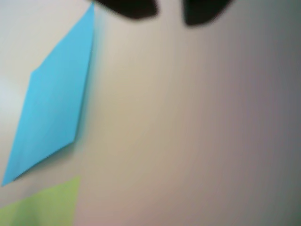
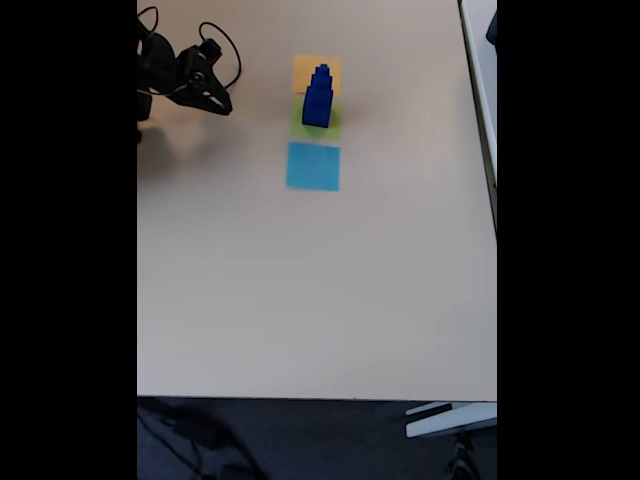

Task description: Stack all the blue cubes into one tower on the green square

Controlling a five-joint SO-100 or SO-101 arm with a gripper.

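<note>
Several blue cubes (image 2: 318,98) tower, hiding most of the green square (image 2: 332,126); tool (image 2: 222,107) seemingly parted, empty.

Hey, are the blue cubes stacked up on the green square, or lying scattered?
Stacked. In the fixed view the blue cubes form one upright tower on the green square, with the gripper away to the left.
</note>
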